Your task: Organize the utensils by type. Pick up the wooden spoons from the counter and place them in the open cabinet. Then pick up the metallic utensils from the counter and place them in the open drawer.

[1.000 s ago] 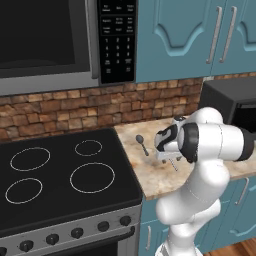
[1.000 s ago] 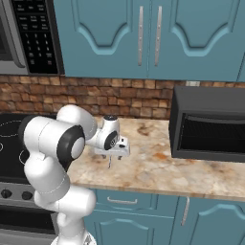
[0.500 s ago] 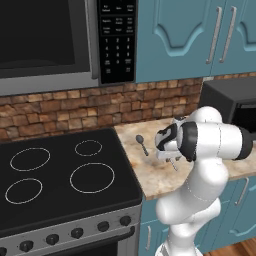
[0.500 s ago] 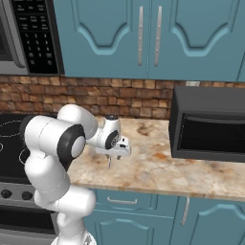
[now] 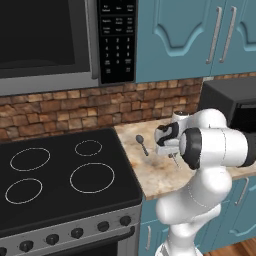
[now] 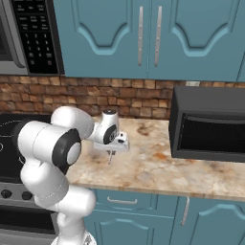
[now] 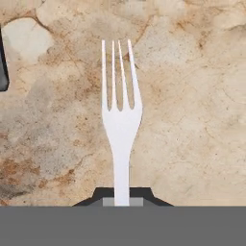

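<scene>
The fingers (image 7: 123,198) were pressed in on the handle of a white fork (image 7: 120,120); in the hand view the handle ran straight up out of the dark tips and the four tines pointed away from the hand. The fork's long axis lay in line with the hand's own view, so it stood out ahead of the fingers, not across them.

From the left base view the gripper (image 5: 174,159) hung just over the beige marbled tabletop (image 5: 160,175), between the black stovetop (image 5: 60,175) on the left and the dark microwave (image 5: 235,100) on the right. A thin sliver of the fork (image 5: 175,161) showed under the hand. Whether it had cleared the stone or rested on it, I could not tell.

From the right base view the hand (image 6: 111,154) pointed down at the stone (image 6: 158,167) with the fork a short thin line (image 6: 110,158) below it.

A short dark-grey spoon (image 5: 142,145) lay on the stone just left of the hand, nearer the stovetop, bowl toward the brick wall, apart from the fingers.

Judgement: no open drawer was in view, so I could not tell where the fork was bound. With the tines leading, the move would turn on lifting straight up and keeping the long axis level.
</scene>
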Robot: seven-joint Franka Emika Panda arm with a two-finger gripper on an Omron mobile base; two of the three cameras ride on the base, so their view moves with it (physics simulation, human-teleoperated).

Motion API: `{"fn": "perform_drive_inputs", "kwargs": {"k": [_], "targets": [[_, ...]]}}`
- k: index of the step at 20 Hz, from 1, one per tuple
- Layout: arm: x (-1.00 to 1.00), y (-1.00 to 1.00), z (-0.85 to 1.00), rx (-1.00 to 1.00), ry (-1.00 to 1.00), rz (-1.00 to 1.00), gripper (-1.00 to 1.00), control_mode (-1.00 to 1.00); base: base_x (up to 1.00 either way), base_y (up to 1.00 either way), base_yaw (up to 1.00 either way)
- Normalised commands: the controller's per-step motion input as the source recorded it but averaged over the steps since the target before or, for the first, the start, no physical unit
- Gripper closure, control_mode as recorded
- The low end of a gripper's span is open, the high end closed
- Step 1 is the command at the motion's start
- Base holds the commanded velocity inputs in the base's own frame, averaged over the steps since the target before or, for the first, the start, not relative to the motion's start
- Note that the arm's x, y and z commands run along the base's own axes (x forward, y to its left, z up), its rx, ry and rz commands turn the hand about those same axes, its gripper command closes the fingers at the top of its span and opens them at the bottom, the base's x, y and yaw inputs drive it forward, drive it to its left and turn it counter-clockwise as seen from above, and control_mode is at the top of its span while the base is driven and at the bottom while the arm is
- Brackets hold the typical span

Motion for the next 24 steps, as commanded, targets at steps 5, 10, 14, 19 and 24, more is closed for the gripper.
{"fn": "perform_drive_inputs", "kwargs": {"k": [5, 10, 14, 19, 24], "targets": [[-0.21, 0.09, 0.86, 0.00, 0.00, 0.02, 1.00, -1.00, 0.00, 0.00, 0.00], [-0.30, 0.06, 0.87, 0.00, 0.00, 0.05, 1.00, -1.00, 0.00, 0.00, 0.00], [-0.23, 0.13, 0.72, 0.00, 0.03, 0.10, 1.00, -1.00, 0.00, 0.00, 0.00], [-0.38, 0.23, 0.49, 0.00, 0.01, 0.13, 1.00, -1.00, 0.00, 0.00, 0.00], [-0.41, 0.24, 0.50, 0.00, 0.01, 0.15, 1.00, -1.00, 0.00, 0.00, 0.00]]}}
